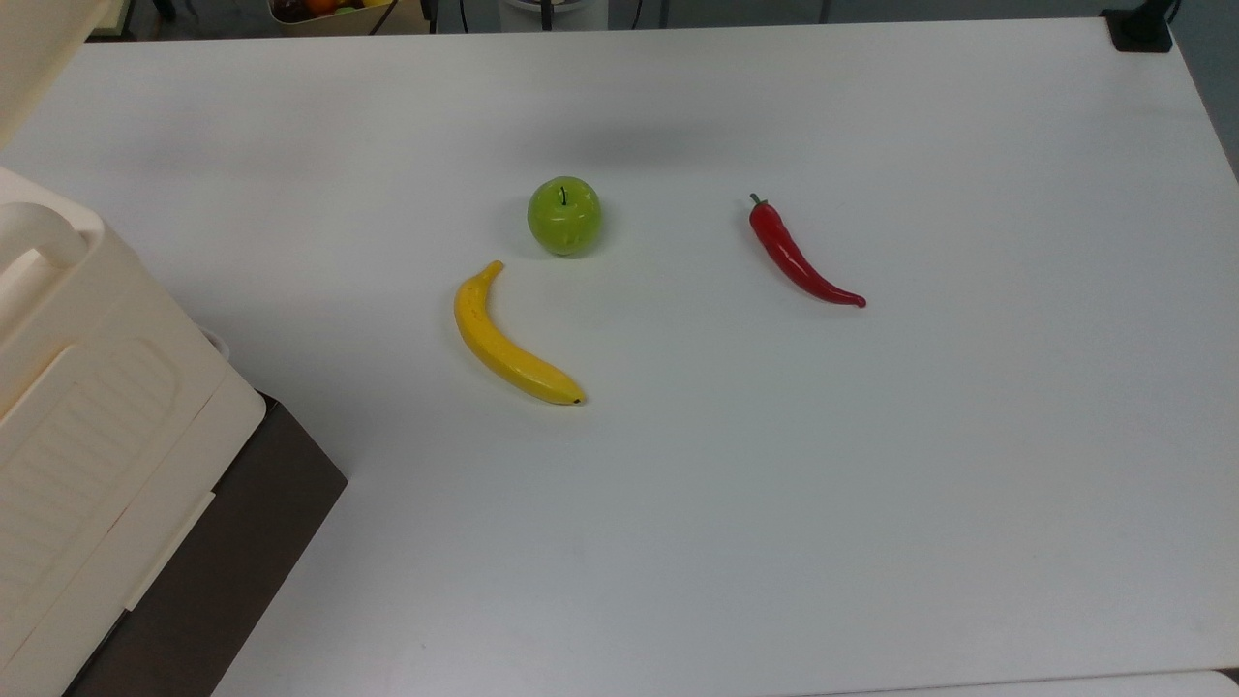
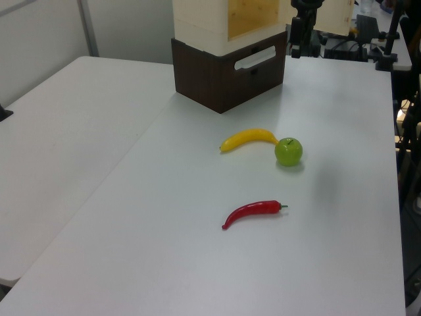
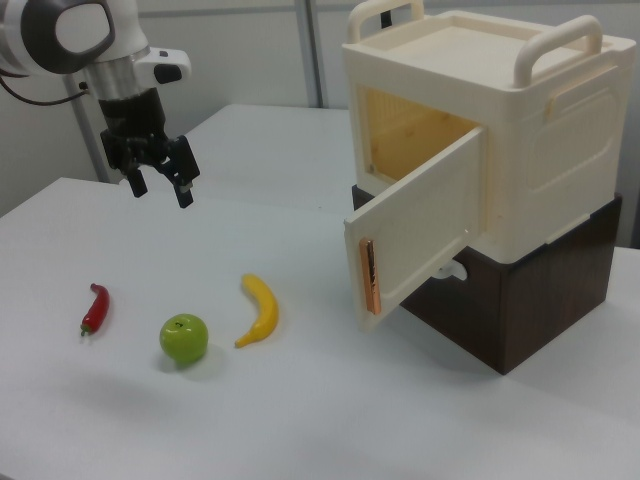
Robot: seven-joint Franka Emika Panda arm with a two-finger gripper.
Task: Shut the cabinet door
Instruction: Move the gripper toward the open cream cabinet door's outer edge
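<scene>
The cream cabinet point(image 3: 530, 150) stands on a dark brown base point(image 3: 520, 310) at the right view's right. Its cabinet door point(image 3: 420, 235) is swung open toward the table, showing a wood-coloured interior point(image 3: 415, 135). In the left view the cabinet point(image 2: 200, 16) is at the top, and the door point(image 2: 335, 16) juts out to its right. My gripper point(image 3: 160, 187) hangs open and empty above the table at the right view's left, well away from the door. It also hangs beside the door in the left view, gripper point(image 2: 297, 45).
A yellow banana point(image 1: 508, 344), a green apple point(image 1: 564, 215) and a red chilli pepper point(image 1: 799, 257) lie on the white table point(image 1: 774, 503). The cabinet point(image 1: 87, 436) fills the top view's lower left corner. A black clamp point(image 1: 1140, 29) sits at the table's far right corner.
</scene>
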